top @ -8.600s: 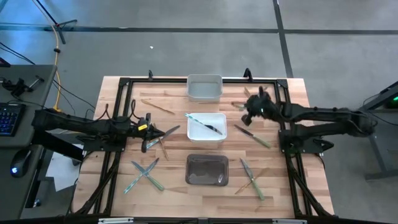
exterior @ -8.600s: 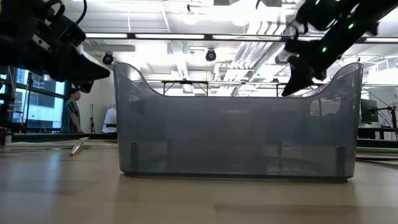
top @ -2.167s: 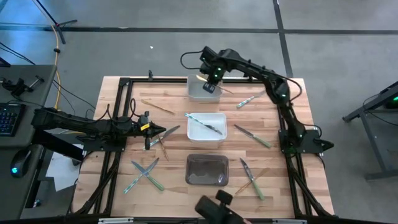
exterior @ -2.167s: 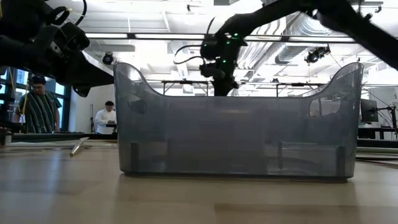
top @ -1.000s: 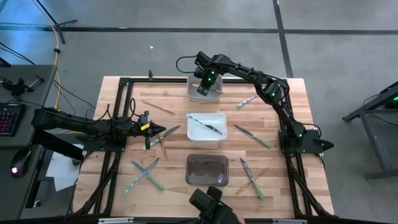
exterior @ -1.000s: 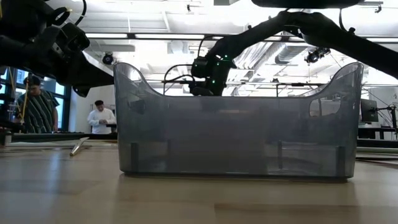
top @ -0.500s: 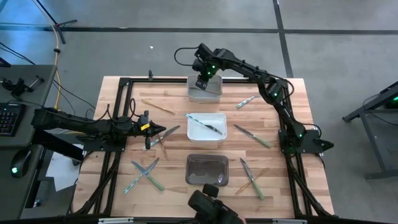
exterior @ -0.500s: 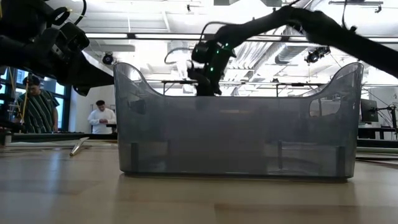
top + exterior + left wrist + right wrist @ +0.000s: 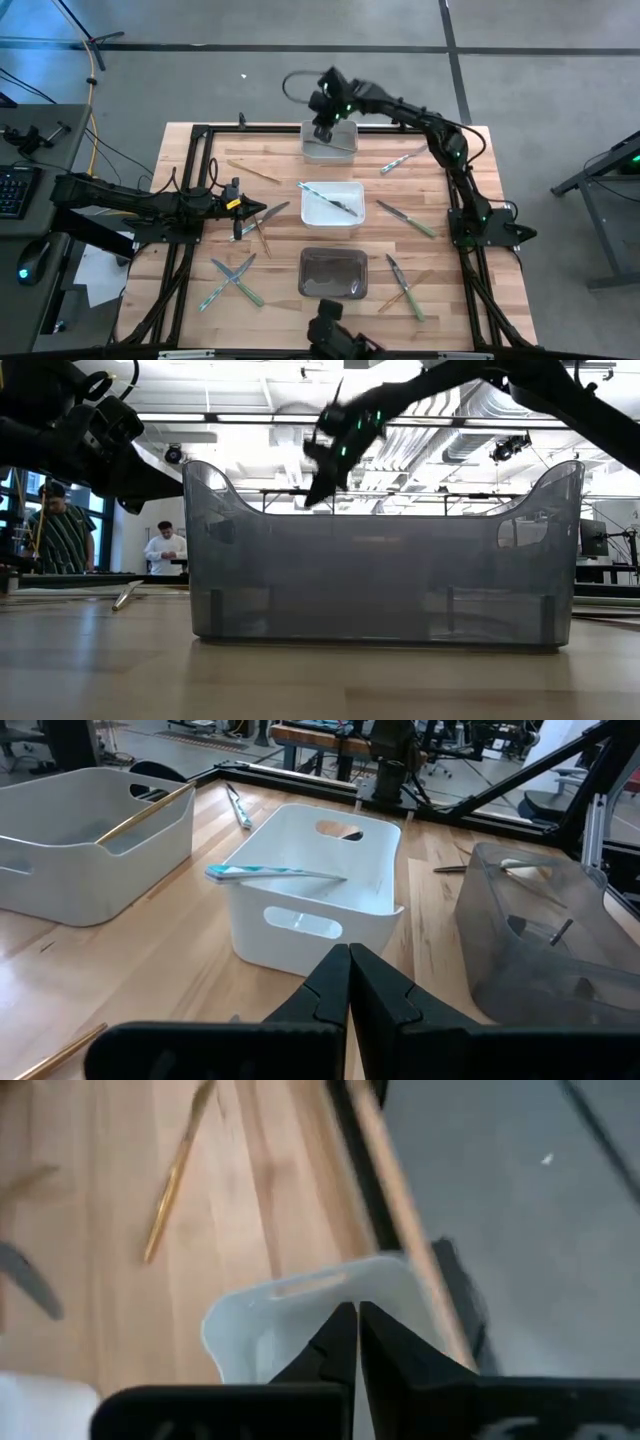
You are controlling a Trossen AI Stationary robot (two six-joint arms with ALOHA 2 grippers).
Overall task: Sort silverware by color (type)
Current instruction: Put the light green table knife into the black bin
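Silverware [image 9: 404, 219] scattered across bench [image 9: 190, 170] around white middle bin [image 9: 333, 204], one blue-handled piece [image 9: 328, 199] lying inside it. Right pincer [image 9: 322, 131] clamped shut, empty, poised above grey bin [image 9: 329, 141] beyond white one. Left pincer [image 9: 256, 211] pressed shut, empty, left of white bin, beside knife [image 9: 271, 213].

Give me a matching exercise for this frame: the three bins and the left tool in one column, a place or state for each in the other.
Things:
1. grey bin
2. white bin
3. dark bin
4. left tool

Places or states:
A. holds a blue-handled piece
B. shut, beside the white bin
C. nearest the table's front edge
D. at the back edge, under the right tool

Pairs: 1-D, 2-A, 3-C, 4-B
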